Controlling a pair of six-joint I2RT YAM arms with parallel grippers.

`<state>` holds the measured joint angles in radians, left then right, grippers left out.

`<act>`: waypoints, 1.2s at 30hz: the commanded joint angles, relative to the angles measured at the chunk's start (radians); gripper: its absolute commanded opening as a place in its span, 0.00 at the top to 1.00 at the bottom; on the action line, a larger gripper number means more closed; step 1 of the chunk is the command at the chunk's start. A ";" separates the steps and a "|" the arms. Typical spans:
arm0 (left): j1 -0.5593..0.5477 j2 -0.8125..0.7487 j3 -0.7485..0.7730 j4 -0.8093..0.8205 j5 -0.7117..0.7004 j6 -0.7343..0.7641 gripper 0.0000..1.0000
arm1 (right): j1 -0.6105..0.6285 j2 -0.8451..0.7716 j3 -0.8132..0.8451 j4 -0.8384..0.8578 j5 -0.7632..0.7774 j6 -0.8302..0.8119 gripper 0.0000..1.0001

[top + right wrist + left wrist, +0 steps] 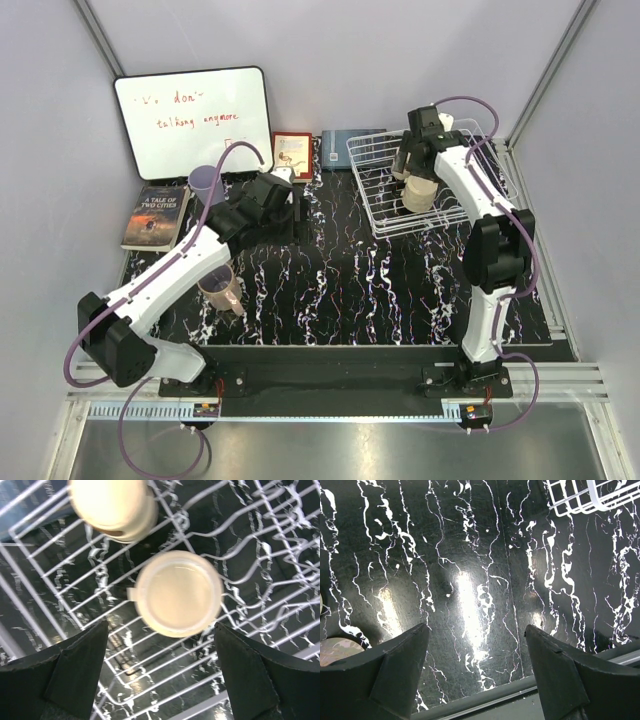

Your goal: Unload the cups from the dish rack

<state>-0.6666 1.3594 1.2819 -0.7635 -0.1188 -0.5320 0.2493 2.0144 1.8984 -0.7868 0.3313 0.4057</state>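
The white wire dish rack (455, 215) stands at the back right. My right gripper (408, 172) hangs open over it. In the right wrist view its jaws (161, 627) are spread wide above a cream cup (179, 592) standing in the rack (250, 575). A second cream cup (112, 505) stands beside it. Two cream cups show in the top view. My left gripper (298, 212) is open and empty over the black marbled mat (470, 555). A lavender cup (203, 182) and a pale pink tumbler (220, 288) stand on the mat at left.
A whiteboard (190, 120) leans at the back left, with a book (155, 215) lying in front of it. A small red-framed book (292, 155) and a blue box (340, 148) stand behind the mat. A corner of the rack (590, 497) shows in the left wrist view.
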 commanded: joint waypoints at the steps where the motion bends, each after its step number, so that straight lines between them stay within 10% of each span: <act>1: -0.002 0.012 -0.013 0.050 0.038 0.017 0.18 | -0.031 -0.034 -0.027 -0.020 0.029 -0.002 0.06; 36: -0.004 0.136 0.007 0.073 0.084 -0.020 0.19 | -0.012 -0.045 -0.056 0.103 -0.133 0.079 0.02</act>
<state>-0.6666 1.4940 1.2671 -0.7322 -0.0544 -0.5369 0.2081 2.0384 1.7752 -0.7288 0.2485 0.4461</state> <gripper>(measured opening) 0.820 0.983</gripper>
